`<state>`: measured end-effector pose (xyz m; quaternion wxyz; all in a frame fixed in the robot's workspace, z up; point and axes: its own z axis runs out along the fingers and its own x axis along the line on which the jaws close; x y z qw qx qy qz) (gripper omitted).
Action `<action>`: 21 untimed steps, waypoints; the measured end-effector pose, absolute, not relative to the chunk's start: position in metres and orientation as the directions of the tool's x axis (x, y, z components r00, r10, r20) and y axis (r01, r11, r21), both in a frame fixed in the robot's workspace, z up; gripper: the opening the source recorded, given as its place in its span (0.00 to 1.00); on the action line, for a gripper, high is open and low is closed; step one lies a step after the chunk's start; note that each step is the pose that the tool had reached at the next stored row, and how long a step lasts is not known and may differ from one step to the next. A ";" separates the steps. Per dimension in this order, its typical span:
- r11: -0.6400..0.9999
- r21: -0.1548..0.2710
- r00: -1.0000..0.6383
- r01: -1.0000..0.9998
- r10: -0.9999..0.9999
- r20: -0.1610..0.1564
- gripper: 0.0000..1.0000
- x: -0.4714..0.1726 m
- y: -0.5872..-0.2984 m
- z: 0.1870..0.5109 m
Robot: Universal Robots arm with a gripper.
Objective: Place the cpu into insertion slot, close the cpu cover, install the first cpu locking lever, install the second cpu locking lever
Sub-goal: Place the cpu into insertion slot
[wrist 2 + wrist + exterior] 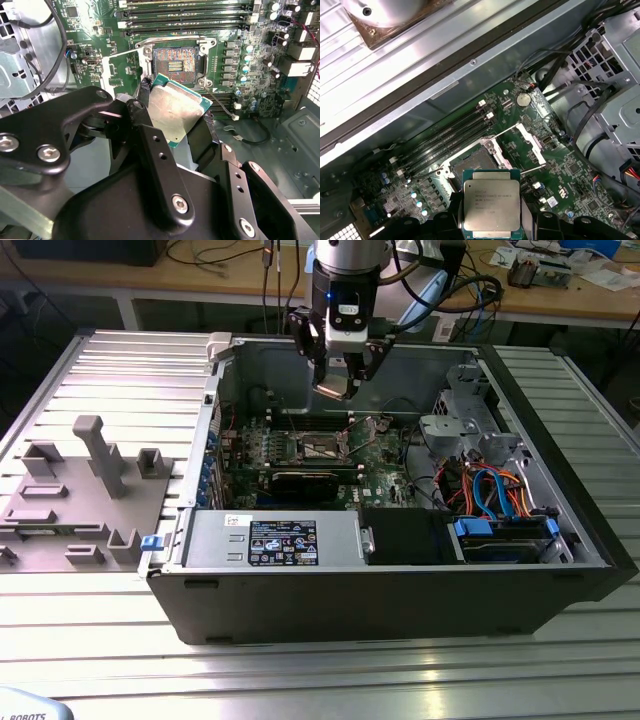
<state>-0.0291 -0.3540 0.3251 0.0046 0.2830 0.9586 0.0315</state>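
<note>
My gripper is shut on the cpu, a flat square chip with a silvery top. Black fingers clamp it at two opposite edges. In the exterior view the gripper hangs inside the open computer case, above the green motherboard. Below the tilted cpu lies the insertion slot, a dark square recess with a metal rim and nothing in it. The cpu cover stands swung open beside the slot. Thin wire levers stick up beside the socket.
Long memory slots run beside the socket. A grey drive cage and coloured cables fill the exterior view's right of the case. A power supply lies along the front wall. Grey fixtures stand on the table at the left.
</note>
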 end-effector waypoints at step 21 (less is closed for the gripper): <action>0.817 0.063 -0.819 0.573 0.574 0.009 0.54 -0.029 -0.354 0.325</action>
